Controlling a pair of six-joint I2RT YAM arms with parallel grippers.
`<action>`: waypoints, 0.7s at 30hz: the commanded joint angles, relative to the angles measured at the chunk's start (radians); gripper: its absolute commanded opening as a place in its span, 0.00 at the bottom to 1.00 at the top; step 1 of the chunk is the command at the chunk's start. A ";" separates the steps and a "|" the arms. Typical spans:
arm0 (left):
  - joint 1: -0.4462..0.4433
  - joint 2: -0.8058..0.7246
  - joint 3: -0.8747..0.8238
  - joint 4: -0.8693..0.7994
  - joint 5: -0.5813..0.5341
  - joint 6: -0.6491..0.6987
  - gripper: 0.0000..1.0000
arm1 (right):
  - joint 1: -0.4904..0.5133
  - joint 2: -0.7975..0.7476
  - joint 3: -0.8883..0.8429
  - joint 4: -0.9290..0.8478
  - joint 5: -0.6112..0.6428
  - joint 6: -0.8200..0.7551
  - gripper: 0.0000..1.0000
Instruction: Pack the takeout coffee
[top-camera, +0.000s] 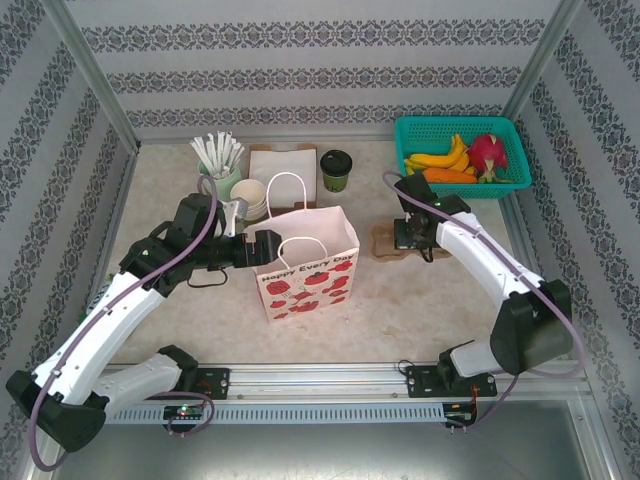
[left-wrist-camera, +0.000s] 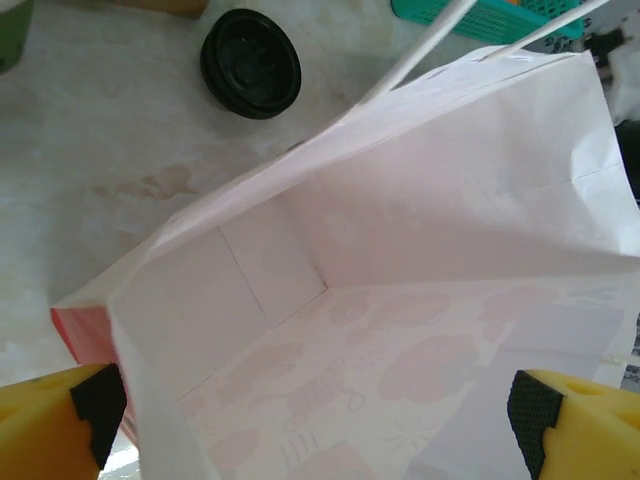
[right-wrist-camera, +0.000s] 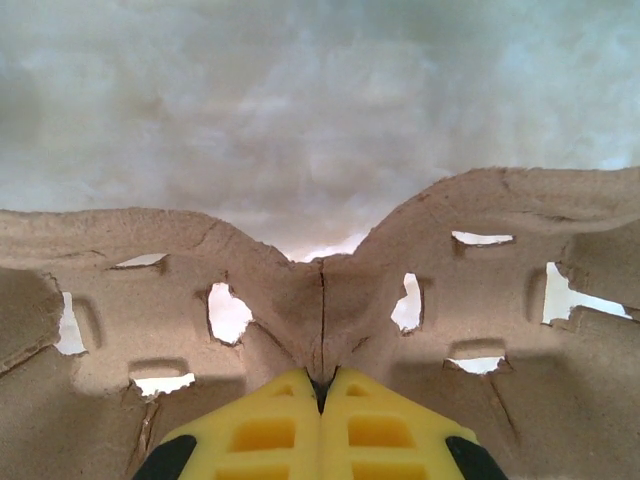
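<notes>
The takeout coffee (top-camera: 336, 170), an olive-green cup with a black lid, stands at the back of the table behind a white paper bag (top-camera: 305, 265) printed with red designs. From above, its lid (left-wrist-camera: 250, 62) lies beyond the bag's rim. My left gripper (top-camera: 262, 247) is open at the bag's upper left edge. Its yellow fingers (left-wrist-camera: 60, 420) stand wide on either side of the bag's open mouth (left-wrist-camera: 400, 300), and the bag is empty inside. My right gripper (right-wrist-camera: 322, 385) is shut, pinching the central ridge of a brown cardboard cup carrier (right-wrist-camera: 480, 330) that is held up off the table, right of the bag (top-camera: 385, 243).
A mint-green cup of white straws (top-camera: 220, 165) and a stack of cream cups (top-camera: 252, 197) stand at the back left, next to a flat white-topped box (top-camera: 282, 160). A teal basket (top-camera: 405, 128) of fruit sits at the back right. Patterned walls enclose the table.
</notes>
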 joint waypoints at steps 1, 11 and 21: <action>-0.014 -0.061 0.065 -0.052 -0.073 0.063 1.00 | -0.017 -0.053 0.080 -0.065 0.031 -0.055 0.00; 0.009 0.098 0.302 -0.146 -0.246 0.191 1.00 | -0.020 -0.119 0.396 -0.166 -0.154 -0.033 0.00; 0.057 0.385 0.546 -0.097 -0.063 0.325 0.80 | 0.038 -0.041 0.633 -0.155 -0.562 0.100 0.00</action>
